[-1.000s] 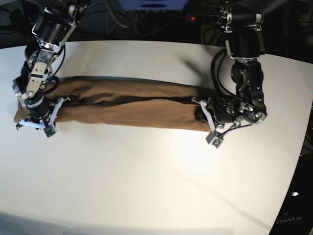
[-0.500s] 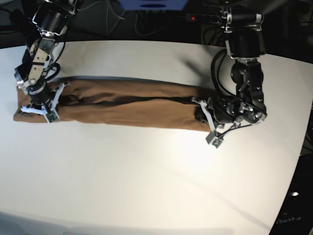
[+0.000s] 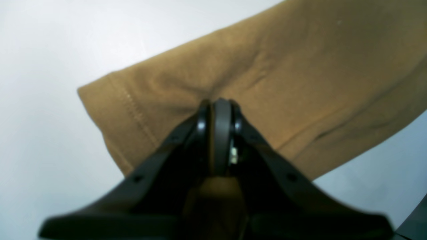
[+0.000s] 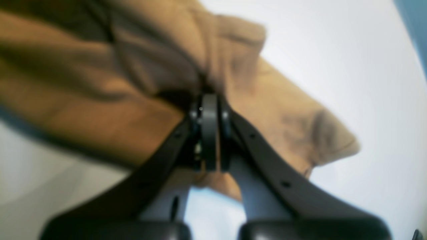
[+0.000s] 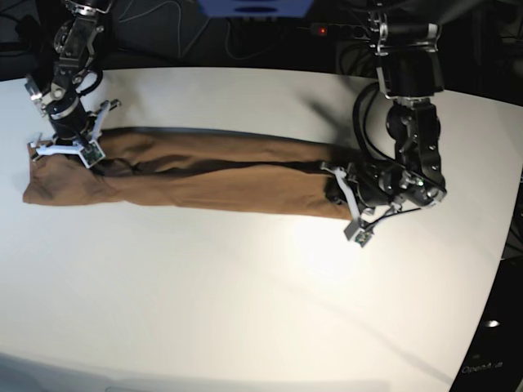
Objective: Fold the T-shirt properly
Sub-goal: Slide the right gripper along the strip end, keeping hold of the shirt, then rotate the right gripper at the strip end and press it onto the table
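- The right gripper (image 5: pixel 65 149) has moved over the last second: it was low on the shirt's (image 5: pixel 212 175) left end, near the table's (image 5: pixel 245 294) front side, and now sits at that end's far edge, closer to the table's back-left corner.
- Its jaws are shut but empty, above the cloth; the right wrist view shows shirt bunched and rucked up below the tips (image 4: pixel 210 100).
- The left end has not changed with it: the far edge lies where it was, and the front-left corner lies flat and free on the table.
- The left gripper (image 5: pixel 343 196) has not moved. It stays at the shirt's right end with jaws closed on the fabric (image 3: pixel 267 83), by the stitched hem.
- The shirt lies as a long, narrow band across the table's middle, left to right, held only at its right end.
- My reading: the lengthwise folding is done, and the right arm is tidying or re-gripping its end before an end-to-end fold. Not yet begun.
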Controlling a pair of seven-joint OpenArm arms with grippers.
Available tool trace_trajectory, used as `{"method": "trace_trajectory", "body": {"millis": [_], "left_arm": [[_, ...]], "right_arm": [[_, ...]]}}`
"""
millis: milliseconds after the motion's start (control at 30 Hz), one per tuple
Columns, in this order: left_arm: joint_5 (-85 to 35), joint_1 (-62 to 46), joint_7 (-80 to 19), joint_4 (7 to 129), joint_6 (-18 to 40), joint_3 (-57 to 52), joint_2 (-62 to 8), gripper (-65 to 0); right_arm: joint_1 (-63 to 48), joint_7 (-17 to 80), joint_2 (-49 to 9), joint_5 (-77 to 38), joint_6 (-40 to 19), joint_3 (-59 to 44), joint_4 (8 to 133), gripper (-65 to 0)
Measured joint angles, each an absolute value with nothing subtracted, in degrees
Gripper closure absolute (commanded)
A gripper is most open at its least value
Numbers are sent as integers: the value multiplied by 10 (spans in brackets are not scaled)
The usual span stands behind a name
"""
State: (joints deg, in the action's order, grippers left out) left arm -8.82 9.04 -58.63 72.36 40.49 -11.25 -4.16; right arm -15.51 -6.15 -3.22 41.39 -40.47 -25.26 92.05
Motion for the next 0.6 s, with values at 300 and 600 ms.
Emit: {"method": "trace_trajectory", "body": {"millis": [300, 600], "left_arm": [[-88, 90, -585, 723, 405, -112, -43, -26], [-90, 90, -583, 722, 406, -112, -43, -26]], "right_arm": [[-170, -53, 5, 413, -405, -265, 1000, -1], [-129, 35, 76, 412, -408, -235, 1091, -1]]}}
